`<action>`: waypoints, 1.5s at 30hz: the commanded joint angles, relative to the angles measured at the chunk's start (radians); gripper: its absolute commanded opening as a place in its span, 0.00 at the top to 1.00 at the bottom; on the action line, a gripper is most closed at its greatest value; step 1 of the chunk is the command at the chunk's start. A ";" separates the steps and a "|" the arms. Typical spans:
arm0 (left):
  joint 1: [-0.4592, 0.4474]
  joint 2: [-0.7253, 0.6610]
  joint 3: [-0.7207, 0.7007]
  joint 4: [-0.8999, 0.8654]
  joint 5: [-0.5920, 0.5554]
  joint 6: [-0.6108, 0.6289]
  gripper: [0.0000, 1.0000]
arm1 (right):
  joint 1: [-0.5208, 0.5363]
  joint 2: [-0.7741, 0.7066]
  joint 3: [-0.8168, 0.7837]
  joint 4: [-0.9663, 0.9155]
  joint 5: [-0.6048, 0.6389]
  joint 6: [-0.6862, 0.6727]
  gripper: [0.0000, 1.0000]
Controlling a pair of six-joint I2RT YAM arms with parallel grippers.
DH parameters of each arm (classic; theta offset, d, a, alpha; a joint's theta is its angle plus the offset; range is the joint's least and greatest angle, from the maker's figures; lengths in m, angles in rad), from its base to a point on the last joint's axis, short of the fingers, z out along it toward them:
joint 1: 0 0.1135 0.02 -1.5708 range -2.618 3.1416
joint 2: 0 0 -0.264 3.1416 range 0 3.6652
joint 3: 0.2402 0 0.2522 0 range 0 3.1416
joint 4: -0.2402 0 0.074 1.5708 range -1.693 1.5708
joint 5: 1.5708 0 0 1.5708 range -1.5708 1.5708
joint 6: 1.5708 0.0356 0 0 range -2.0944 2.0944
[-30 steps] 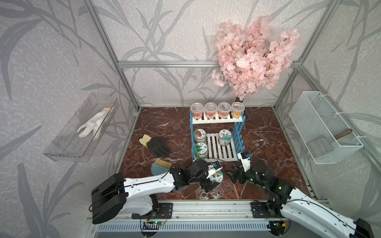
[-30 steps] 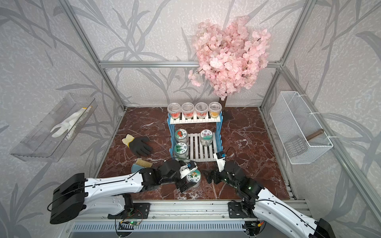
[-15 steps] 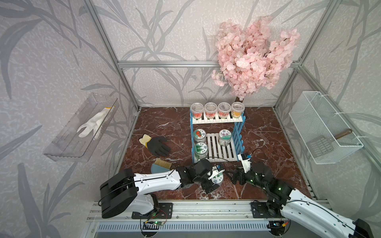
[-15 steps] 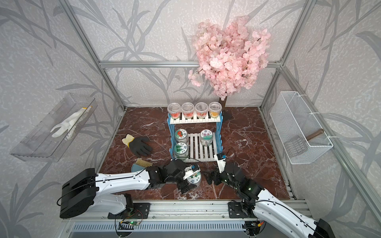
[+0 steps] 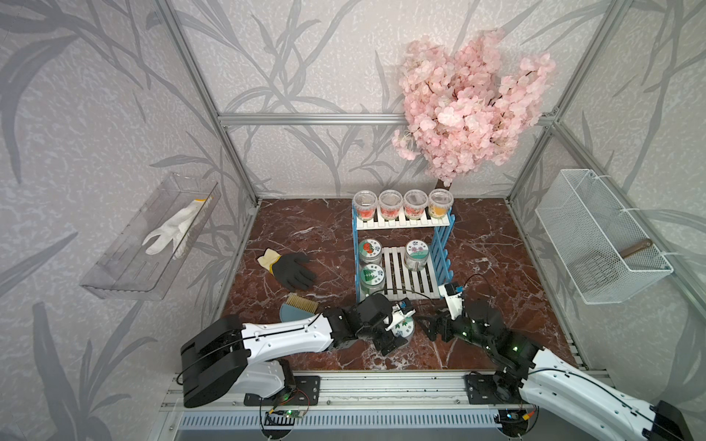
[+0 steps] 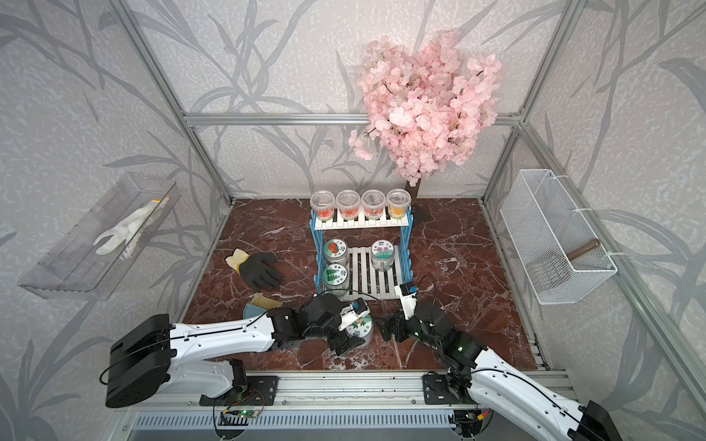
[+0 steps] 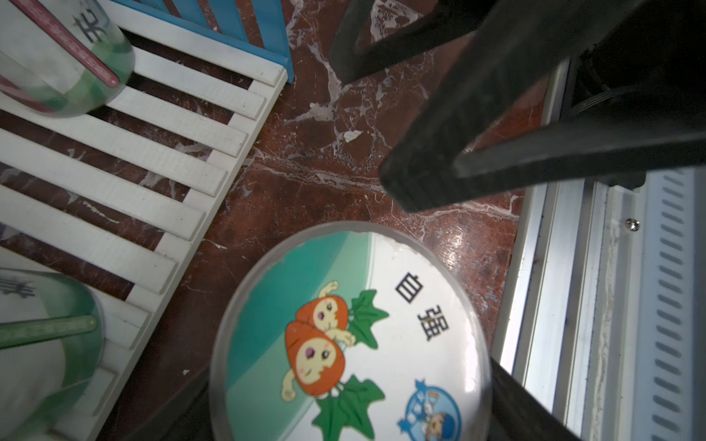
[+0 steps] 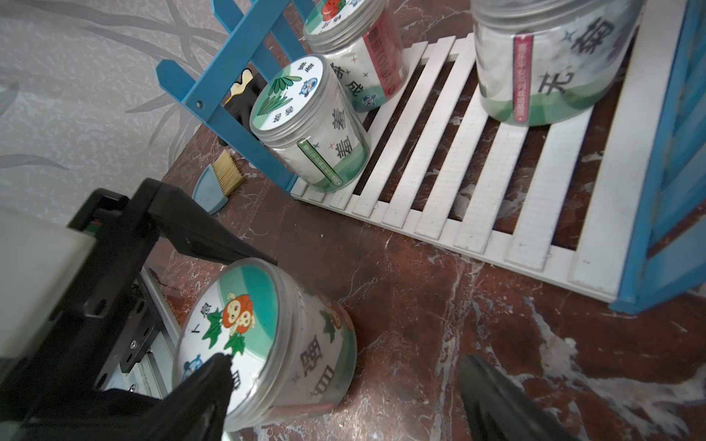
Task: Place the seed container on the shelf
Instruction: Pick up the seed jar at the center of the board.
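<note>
The seed container (image 5: 402, 328) (image 6: 361, 327), a clear jar with a carrot-cartoon lid (image 7: 351, 336) (image 8: 263, 336), stands on the red marble floor in front of the shelf. My left gripper (image 5: 397, 331) (image 6: 356, 329) (image 7: 351, 414) is shut on the seed container, one black finger on each side. My right gripper (image 5: 428, 329) (image 6: 386, 329) (image 8: 344, 393) is open just to the jar's right, holding nothing. The shelf (image 5: 405, 225) (image 6: 363, 224) has blue side frames and white slats (image 7: 153, 160) (image 8: 458, 172). Three jars sit on its lower board and several cups on the top one.
A black glove (image 5: 292, 267) and a small brush (image 5: 298, 308) lie left of the shelf. A clear wall tray (image 5: 126, 267) holds a white glove. A wire basket (image 5: 599, 236) hangs on the right wall. A pink tree (image 5: 470, 114) stands at the back. The metal rail (image 5: 382, 382) runs along the front.
My left gripper's jaws have closed in on the seed container, and the left arm has stretched lower. The right arm has hardly moved.
</note>
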 commanded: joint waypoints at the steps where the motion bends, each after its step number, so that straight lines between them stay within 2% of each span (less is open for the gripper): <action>1: 0.010 -0.105 -0.012 -0.012 -0.001 -0.055 0.15 | 0.001 0.001 0.003 0.052 -0.010 -0.024 0.04; 4: 0.037 -0.217 -0.015 -0.079 0.047 -0.054 0.12 | 0.009 0.004 0.014 0.088 -0.049 -0.077 0.05; 9: 0.165 -0.388 -0.002 -0.218 0.197 -0.035 0.10 | 0.070 0.015 0.025 0.216 -0.138 -0.278 0.08; 12: 0.213 -0.434 0.021 -0.287 0.242 0.017 0.10 | 0.114 0.049 0.049 0.260 -0.214 -0.454 0.09; 15: 0.218 -0.441 0.052 -0.327 0.265 0.071 0.10 | 0.166 0.122 0.103 0.247 -0.278 -0.620 0.09; 18: 0.218 -0.433 0.081 -0.341 0.283 0.099 0.11 | 0.212 0.210 0.162 0.244 -0.273 -0.733 0.09; 23: 0.218 -0.423 0.098 -0.352 0.302 0.117 0.12 | 0.219 0.317 0.163 0.427 -0.234 -0.733 0.08; 30: 0.218 -0.429 0.086 -0.343 0.317 0.134 0.13 | 0.219 0.418 0.188 0.533 -0.335 -0.654 0.05; 38: 0.216 -0.431 0.072 -0.318 0.340 0.134 0.13 | 0.221 0.510 0.198 0.630 -0.351 -0.579 0.05; 45: 0.216 -0.436 0.056 -0.308 0.344 0.125 0.10 | 0.220 0.527 0.195 0.645 -0.354 -0.542 0.15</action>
